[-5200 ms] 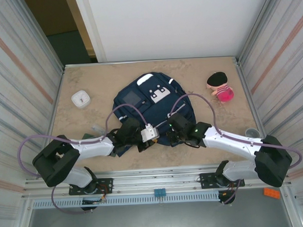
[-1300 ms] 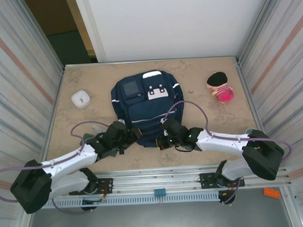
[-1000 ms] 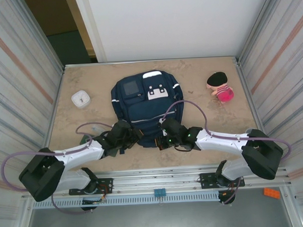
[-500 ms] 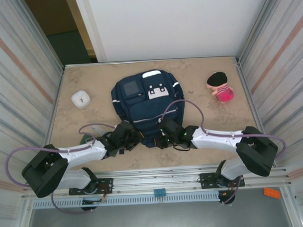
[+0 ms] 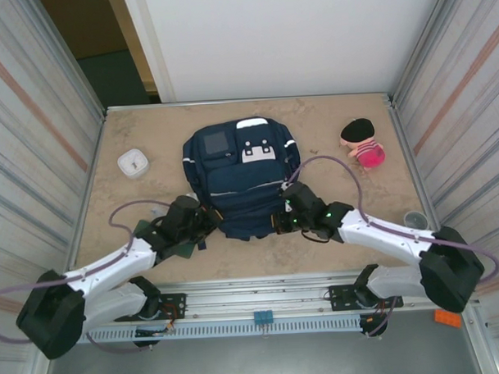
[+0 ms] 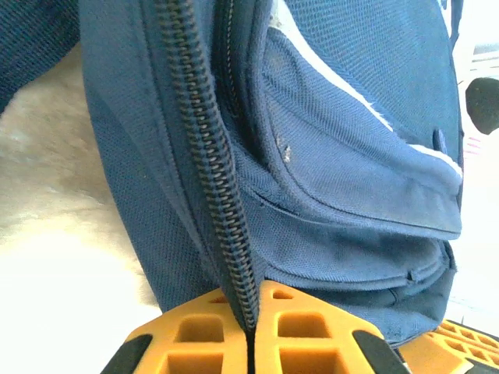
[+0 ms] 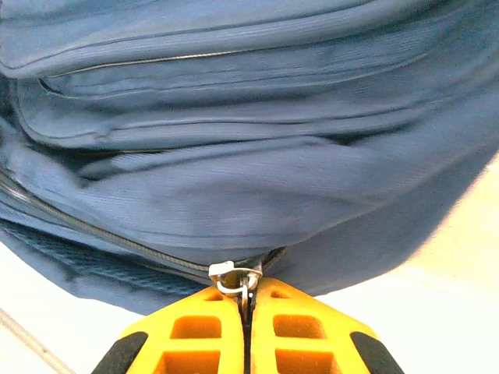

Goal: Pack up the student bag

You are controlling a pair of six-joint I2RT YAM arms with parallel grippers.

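Note:
The student bag [image 5: 241, 175], navy blue with white stripes, a grey square patch and a white patch, lies flat in the middle of the table. My left gripper [image 5: 205, 224] is at its near left corner, orange fingers [image 6: 195, 343] shut on the bag's zipper edge [image 6: 204, 156]. My right gripper [image 5: 283, 222] is at the near right corner. In the right wrist view that gripper [image 7: 246, 300] is shut on the metal zipper pull [image 7: 234, 274] at the end of the zipper line [image 7: 101, 234].
A small white square box [image 5: 133, 162] sits left of the bag. A pink toy with a black cap [image 5: 362, 144] lies at the back right. A grey cup [image 5: 414, 220] stands by the right wall. Metal walls close in both sides.
The left gripper has closed on the bag's zipper edge and drawn slightly left. The right gripper has moved right along the bag's near edge with the pull. The bag has shifted slightly.

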